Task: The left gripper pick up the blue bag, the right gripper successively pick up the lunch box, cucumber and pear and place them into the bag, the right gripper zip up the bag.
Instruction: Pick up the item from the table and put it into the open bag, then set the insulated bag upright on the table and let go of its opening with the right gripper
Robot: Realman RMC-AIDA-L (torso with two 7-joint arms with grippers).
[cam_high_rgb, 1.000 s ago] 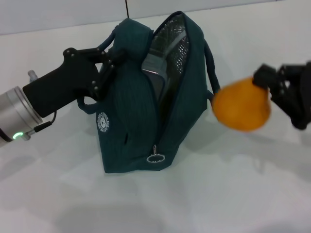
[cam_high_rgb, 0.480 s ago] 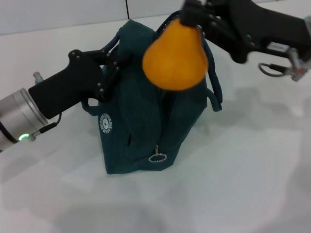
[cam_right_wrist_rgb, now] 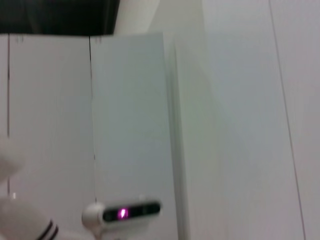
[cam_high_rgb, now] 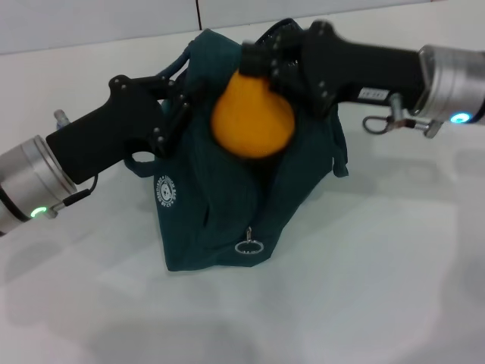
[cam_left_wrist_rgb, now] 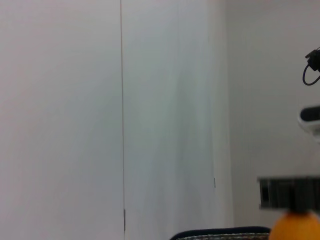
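Teal fabric formed the large, soft-sided blue bag (cam_high_rgb: 220, 205), which stood upright on the white worktop (cam_high_rgb: 379, 288) with its top opening facing up and its metal ring zipper pull (cam_high_rgb: 245, 246) hanging low on the near face. The black two-fingered left hand (cam_high_rgb: 176, 106), on a thick black arm with a silver wrist, was clamped on the bag's padded loop handle (cam_high_rgb: 179, 70) on the robot's left side, holding the bag up.

The black right hand (cam_high_rgb: 261, 61) reached in from the right and was closed on the stem end of the round yellow-orange pear (cam_high_rgb: 251, 121). One second before, that pear hung well off to the right of the bag; half a second before, it was above the bag's mouth. At this moment it was held over the opening, with the bag's teal edges on either side of it. The left wrist view caught only a sliver of the pear (cam_left_wrist_rgb: 295, 227).

Neither the lunch box nor the cucumber could be seen outside the bag, so they were probably already inside. By that judgement the pear was the last item, still to be released, with zipping to follow.
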